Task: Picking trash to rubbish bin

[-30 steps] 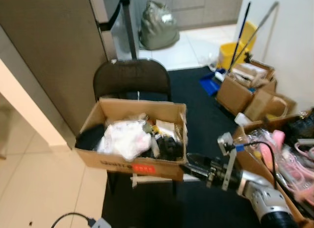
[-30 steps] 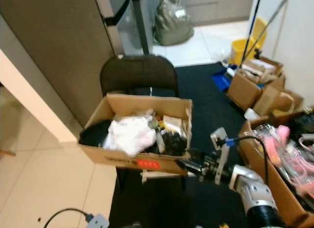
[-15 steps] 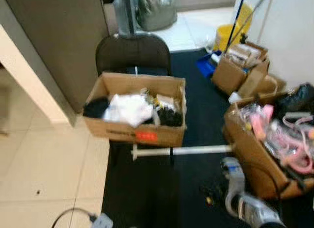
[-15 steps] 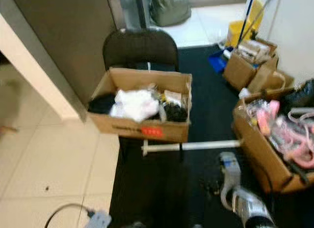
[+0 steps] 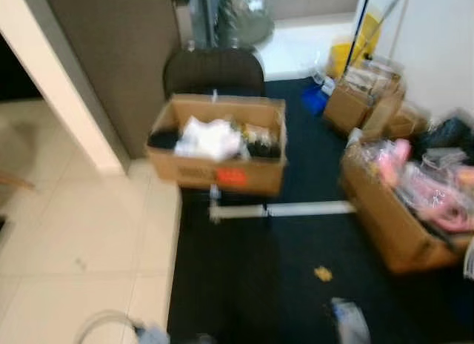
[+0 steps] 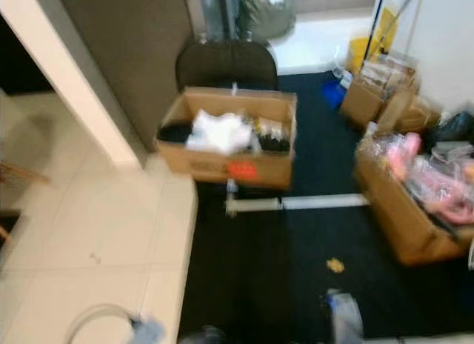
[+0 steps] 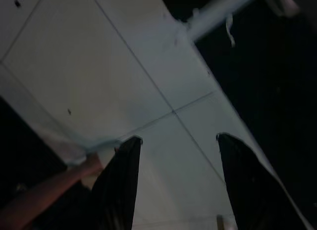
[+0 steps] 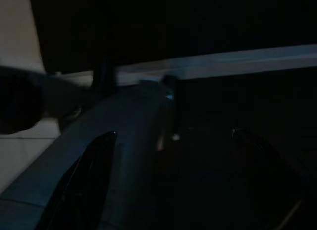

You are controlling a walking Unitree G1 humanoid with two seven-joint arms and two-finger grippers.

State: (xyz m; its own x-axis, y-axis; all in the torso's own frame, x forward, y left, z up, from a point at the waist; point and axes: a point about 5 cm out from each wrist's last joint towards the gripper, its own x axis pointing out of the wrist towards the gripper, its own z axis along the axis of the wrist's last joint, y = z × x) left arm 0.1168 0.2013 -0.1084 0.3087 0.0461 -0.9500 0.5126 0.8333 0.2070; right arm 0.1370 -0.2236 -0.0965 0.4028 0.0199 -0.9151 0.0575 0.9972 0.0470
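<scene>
A small yellowish scrap [image 5: 323, 273] lies on the dark carpet. Beyond it an open cardboard box [image 5: 216, 166] with white and dark trash inside rests on a black chair [image 5: 213, 70]. My right arm [image 6: 344, 322] hangs low at the bottom edge, blurred. In the dark right wrist view my right gripper [image 8: 174, 134] is open, nothing between its fingers, with a pale strip beyond it. My left gripper [image 7: 178, 137] is open over pale floor tiles, at the carpet's edge.
A strip of white tape [image 5: 285, 209] lies on the carpet in front of the chair. A cardboard box of pink items [image 5: 404, 210] stands to the right, with more boxes [image 5: 355, 107] and a yellow bucket [image 5: 342, 56] behind. Pale tiles [image 5: 81, 240] and a wall corner [image 5: 67, 84] lie left.
The camera has pulled back and the box now looks farther away. My right arm, stretched toward the box a second ago, has dropped to the bottom edge.
</scene>
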